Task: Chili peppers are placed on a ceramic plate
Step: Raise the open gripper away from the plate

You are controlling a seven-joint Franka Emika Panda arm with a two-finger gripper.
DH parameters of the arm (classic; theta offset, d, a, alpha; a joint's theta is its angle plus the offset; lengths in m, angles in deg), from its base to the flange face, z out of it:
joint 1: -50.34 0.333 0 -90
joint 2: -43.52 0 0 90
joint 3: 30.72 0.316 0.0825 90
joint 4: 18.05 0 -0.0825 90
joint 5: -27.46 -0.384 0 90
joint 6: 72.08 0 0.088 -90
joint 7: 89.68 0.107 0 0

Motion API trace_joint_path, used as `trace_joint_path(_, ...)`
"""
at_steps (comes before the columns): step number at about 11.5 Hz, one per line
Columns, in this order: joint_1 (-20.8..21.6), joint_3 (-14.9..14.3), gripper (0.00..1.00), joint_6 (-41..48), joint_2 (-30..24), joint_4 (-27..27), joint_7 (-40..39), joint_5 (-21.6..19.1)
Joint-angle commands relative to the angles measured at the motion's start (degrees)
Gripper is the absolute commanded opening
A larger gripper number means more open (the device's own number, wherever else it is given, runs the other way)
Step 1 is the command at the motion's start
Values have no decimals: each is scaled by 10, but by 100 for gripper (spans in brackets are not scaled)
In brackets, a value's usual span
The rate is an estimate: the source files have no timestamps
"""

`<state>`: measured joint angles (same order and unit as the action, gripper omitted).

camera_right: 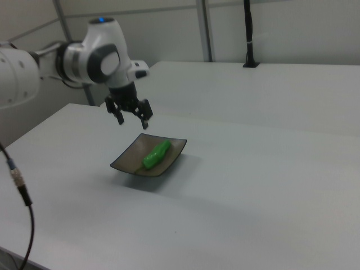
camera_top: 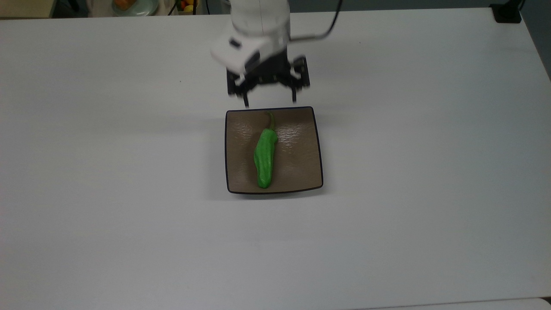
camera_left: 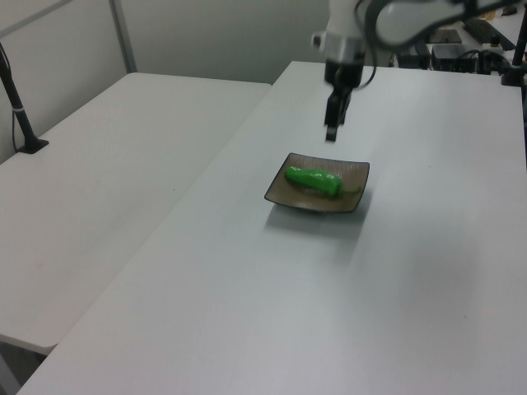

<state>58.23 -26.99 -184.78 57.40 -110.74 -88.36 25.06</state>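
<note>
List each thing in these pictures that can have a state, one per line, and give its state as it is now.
Pepper: lying flat on the plate, stem toward the arm, held by nothing.
Plate: resting flat on the table, holding the pepper.
Gripper: open, empty, raised above the table beyond the plate's far edge in the top view.
Table: carrying the plate.
</note>
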Motion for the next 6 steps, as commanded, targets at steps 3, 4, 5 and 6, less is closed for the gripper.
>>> trace_joint_path(3,26,-30,100,123,-127,-12,5,-7)
trace_joint_path(4,36,-41,100,147,-139,-12,5,-7)
trace_joint_path(5,46,-50,100,165,-147,-13,6,-8)
trace_joint_path(6,49,-54,100,181,-156,-15,6,-9)
